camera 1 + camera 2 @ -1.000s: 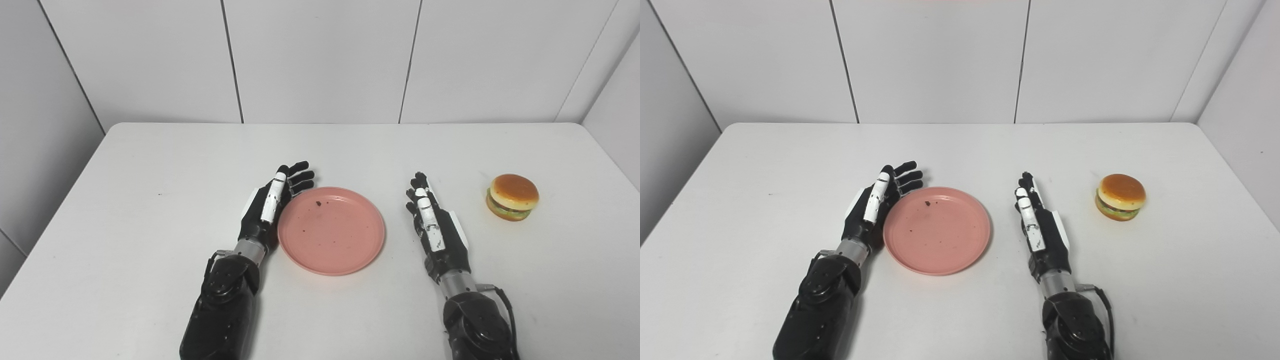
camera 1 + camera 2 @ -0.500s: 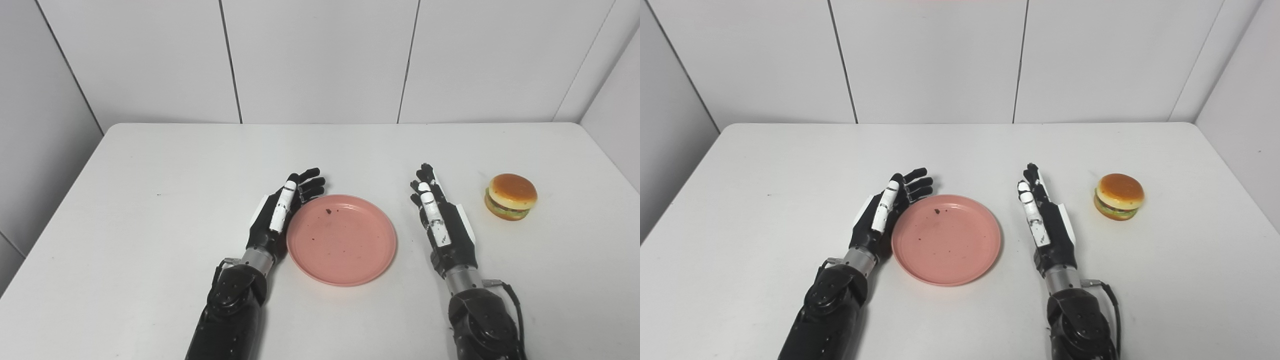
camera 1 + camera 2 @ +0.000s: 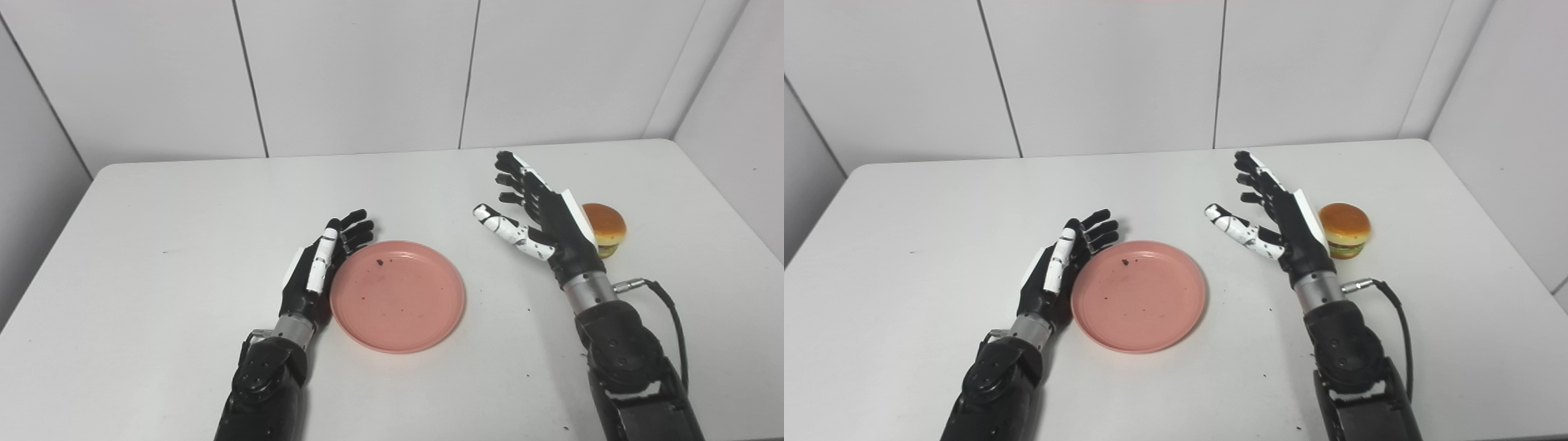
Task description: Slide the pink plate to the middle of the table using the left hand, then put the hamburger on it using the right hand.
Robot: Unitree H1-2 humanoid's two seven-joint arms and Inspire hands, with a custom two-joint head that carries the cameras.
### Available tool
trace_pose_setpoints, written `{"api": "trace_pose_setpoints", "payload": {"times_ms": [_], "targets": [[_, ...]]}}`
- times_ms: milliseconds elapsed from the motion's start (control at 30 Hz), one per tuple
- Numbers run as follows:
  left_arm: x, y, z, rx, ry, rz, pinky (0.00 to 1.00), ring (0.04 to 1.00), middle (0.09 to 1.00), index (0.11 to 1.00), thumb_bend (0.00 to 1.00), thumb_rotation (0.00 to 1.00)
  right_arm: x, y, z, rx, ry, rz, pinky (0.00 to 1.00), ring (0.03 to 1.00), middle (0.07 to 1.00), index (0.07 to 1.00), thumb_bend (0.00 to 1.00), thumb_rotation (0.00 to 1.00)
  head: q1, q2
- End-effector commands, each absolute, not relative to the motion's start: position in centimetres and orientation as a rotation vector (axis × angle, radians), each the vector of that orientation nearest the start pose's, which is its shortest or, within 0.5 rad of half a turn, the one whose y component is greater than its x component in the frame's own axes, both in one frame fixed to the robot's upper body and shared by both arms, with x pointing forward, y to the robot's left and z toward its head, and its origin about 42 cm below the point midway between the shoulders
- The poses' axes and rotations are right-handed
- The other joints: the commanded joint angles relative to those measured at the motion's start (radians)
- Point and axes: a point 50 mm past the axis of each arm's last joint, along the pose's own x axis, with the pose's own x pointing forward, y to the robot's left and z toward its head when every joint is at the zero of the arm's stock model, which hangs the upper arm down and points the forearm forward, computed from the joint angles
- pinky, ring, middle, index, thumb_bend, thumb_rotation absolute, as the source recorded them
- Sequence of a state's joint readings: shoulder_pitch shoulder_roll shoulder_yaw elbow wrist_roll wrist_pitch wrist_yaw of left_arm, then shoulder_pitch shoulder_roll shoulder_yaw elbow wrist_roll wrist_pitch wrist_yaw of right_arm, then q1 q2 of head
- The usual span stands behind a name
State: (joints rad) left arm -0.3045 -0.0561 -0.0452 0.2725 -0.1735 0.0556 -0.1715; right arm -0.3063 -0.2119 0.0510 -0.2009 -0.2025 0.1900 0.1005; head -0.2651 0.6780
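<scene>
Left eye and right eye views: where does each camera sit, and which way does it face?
Left eye view: on the head, looking down over the white table; both forearms rise from the bottom edge, left hand beside the pink plate.
Right eye view: beside it, same downward aim, scene shifted leftward; right hand open before the hamburger.
Shared: plate, hamburger, both hands, tiled wall.
</scene>
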Motion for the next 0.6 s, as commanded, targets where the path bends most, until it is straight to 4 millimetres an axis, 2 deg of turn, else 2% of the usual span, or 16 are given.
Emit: {"api": "trace_pose_setpoints", "payload": {"times_ms": [0,167,333,467,567], "targets": [[36.9,14.5,10.5,-0.214,0.081,-0.305,0.83,0.839,0.818,0.784,0.40,1.00,36.6,-24.0,26.7,-0.507,-0.370,0.116,0.81,0.871,0.887,0.881,0.65,0.45,-0.017,-0.004],[36.9,14.7,10.7,-0.225,0.080,-0.296,0.80,0.825,0.805,0.777,0.37,1.00,37.3,-26.5,28.7,-0.636,-0.349,0.089,0.81,0.871,0.884,0.871,0.67,0.37,-0.044,-0.010],[37.0,15.1,10.7,-0.219,0.070,-0.305,0.82,0.831,0.811,0.779,0.38,1.00,37.6,-28.5,30.5,-0.795,-0.287,0.055,0.77,0.858,0.882,0.858,0.68,0.38,-0.081,-0.015],[37.2,15.5,10.6,-0.212,0.066,-0.300,0.82,0.827,0.809,0.779,0.39,1.00,37.9,-29.7,31.6,-0.876,-0.267,0.042,0.75,0.860,0.881,0.858,0.69,0.35,-0.108,-0.022],[37.2,15.8,10.6,-0.210,0.067,-0.299,0.80,0.821,0.806,0.781,0.39,1.00,38.3,-30.6,32.1,-0.955,-0.255,0.021,0.79,0.876,0.881,0.854,0.69,0.36,-0.125,-0.025]]}}
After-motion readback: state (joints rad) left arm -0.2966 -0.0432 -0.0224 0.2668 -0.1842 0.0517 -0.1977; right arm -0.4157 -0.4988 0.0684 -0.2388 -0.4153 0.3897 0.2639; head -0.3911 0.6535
